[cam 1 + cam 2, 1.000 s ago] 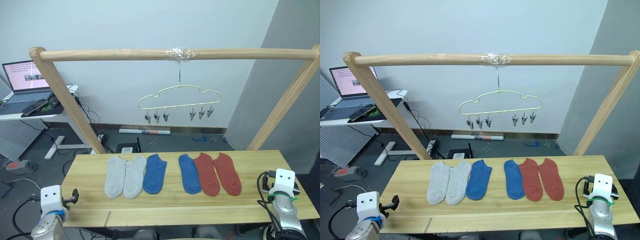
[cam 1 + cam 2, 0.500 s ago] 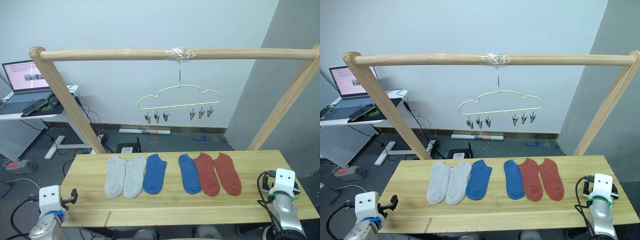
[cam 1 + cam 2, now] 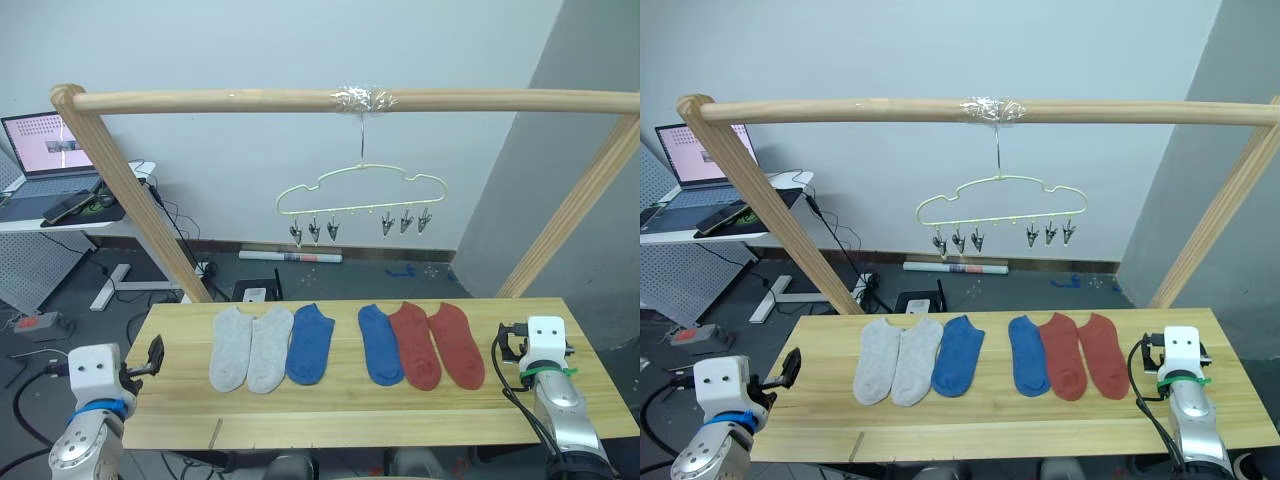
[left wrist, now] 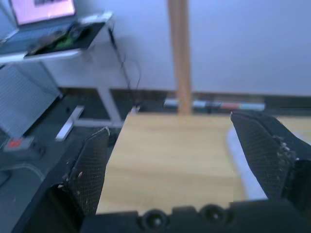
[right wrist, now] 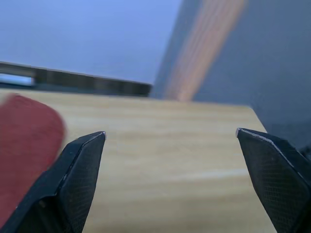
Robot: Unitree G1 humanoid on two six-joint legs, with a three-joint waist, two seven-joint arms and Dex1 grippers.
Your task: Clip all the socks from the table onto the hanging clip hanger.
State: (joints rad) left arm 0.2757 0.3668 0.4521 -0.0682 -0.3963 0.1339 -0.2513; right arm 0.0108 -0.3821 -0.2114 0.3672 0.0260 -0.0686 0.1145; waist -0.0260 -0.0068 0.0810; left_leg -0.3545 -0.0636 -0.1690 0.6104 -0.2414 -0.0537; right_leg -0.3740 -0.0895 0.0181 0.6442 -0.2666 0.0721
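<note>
Six socks: lie in a row mid-table (image 3: 350, 405), two grey (image 3: 250, 347), two blue (image 3: 311, 343), two rust red (image 3: 436, 343), between both grippers.
Clip hanger (image 3: 360, 195): hangs from the wooden pole (image 3: 300, 99) above the socks, its clips bare.
Left gripper (image 4: 180, 160): fingers spread wide, holding nothing, at the table's left end.
Right gripper (image 5: 175, 160): fingers spread wide, holding nothing, near the red pair.

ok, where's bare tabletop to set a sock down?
Free on the table: the front strip below the socks, the left end beside the grey socks, and the right end past the red socks. Crowded: the middle row, with one narrow gap between the two blue socks.
</note>
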